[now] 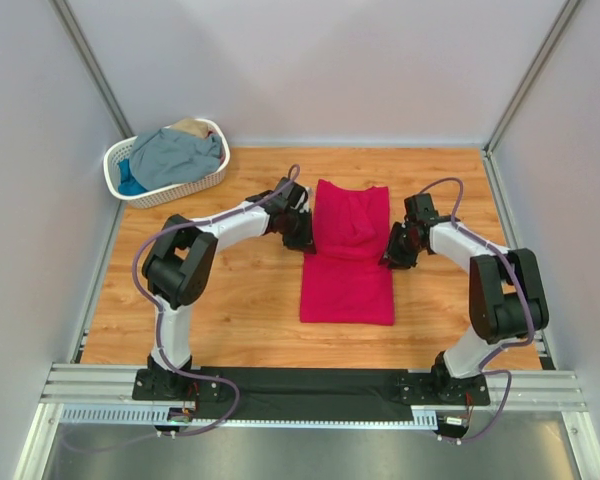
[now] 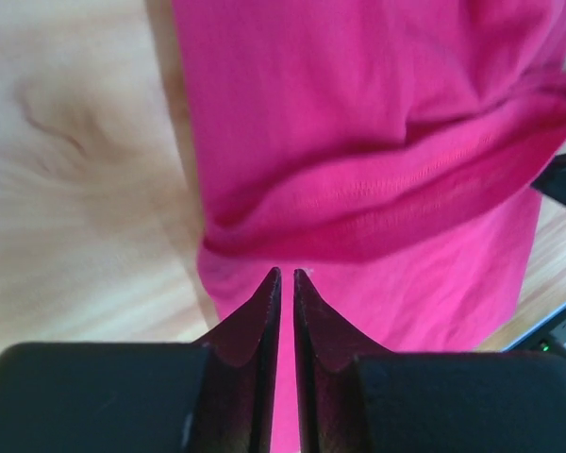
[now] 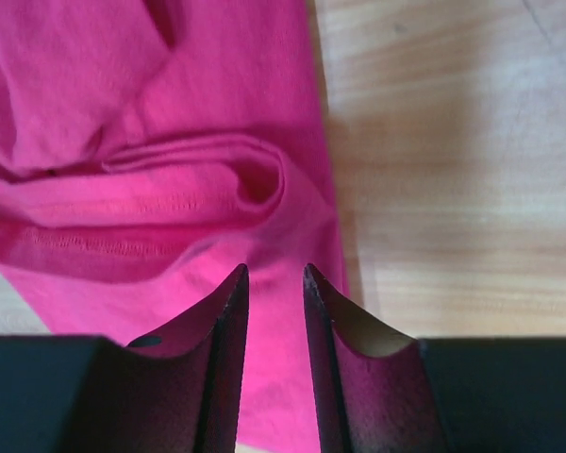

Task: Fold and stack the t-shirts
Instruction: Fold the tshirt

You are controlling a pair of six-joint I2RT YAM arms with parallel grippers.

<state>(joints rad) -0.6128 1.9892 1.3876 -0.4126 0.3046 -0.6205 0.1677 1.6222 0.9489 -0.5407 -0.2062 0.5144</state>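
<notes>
Crimson-pink cloth fills the middle of the wooden worktop (image 1: 230, 300): the large t-shirt (image 1: 347, 260) lies there as a long, narrow rectangle running away from the arm bases. The stitched hem forms a rumpled ridge across the middle. The far part is creased and slightly raised, while the near part lies flat.

The left end effector (image 1: 302, 238) sits at the shirt's left edge, level with that ridge. In the left wrist view its fingers (image 2: 250, 321) stand almost together with only a thin slit between them, the tips just short of the folded hem. Pink cloth shows through the slit.

The right end effector (image 1: 390, 258) is at the opposite edge, also beside the ridge. Its jaws are narrow but plainly parted. The pink fabric lies beneath and beyond the tips, and nothing is pinched between them.

In the far left corner of the worktop stands a white lattice basket (image 1: 175, 190), well apart from the pink shirt. A grey-blue t-shirt (image 1: 180, 155) is heaped on top inside it. A bright blue t-shirt (image 1: 130, 183) peeks out at the left side, and a tan t-shirt (image 1: 190, 127) shows at the back.
</notes>
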